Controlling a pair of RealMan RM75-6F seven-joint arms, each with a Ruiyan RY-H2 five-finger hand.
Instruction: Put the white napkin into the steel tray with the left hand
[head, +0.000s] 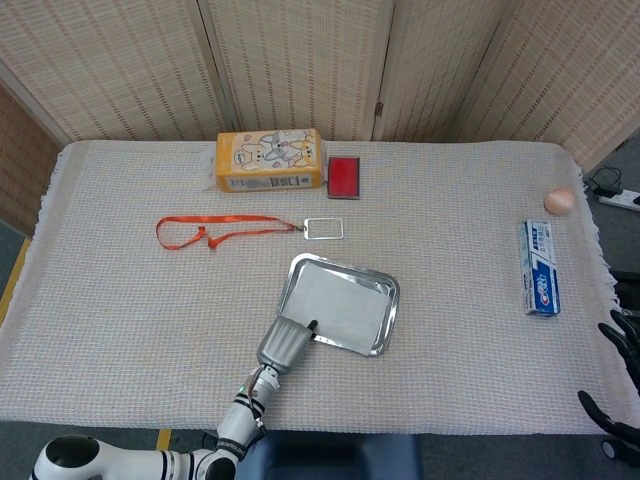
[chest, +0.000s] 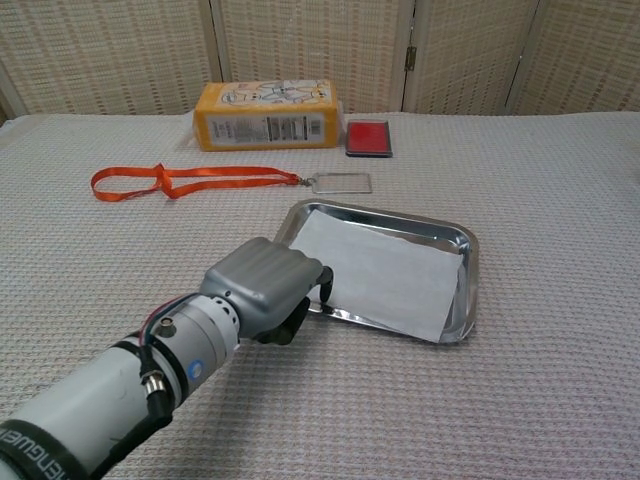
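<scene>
Right now we are seeing the left hand sitting at the near left edge of the steel tray, its back turned up toward the chest view. Its fingers are curling down and in, with one dark fingertip reaching over the tray's near rim; we cannot tell whether that tip is touching the rim or the napkin, or whether anything is being pinched beneath the palm. In the head view the same hand is showing at the tray's near left corner.

The white napkin is lying flat inside the tray, covering most of its floor. Its long axis is running along the tray's long axis, from the far left corner toward the near right, and its near right corner is riding up against the tray's near rim. From the head view the napkin is looking like a pale sheet filling the tray.

We are seeing the right hand only at the table's right edge in the head view, dark fingers spread apart, holding nothing.

Farther back, an orange lanyard with its clear badge holder is lying just beyond the tray, with a yellow box and a red case behind it. A toothpaste box and an egg are sitting well to the right.
</scene>
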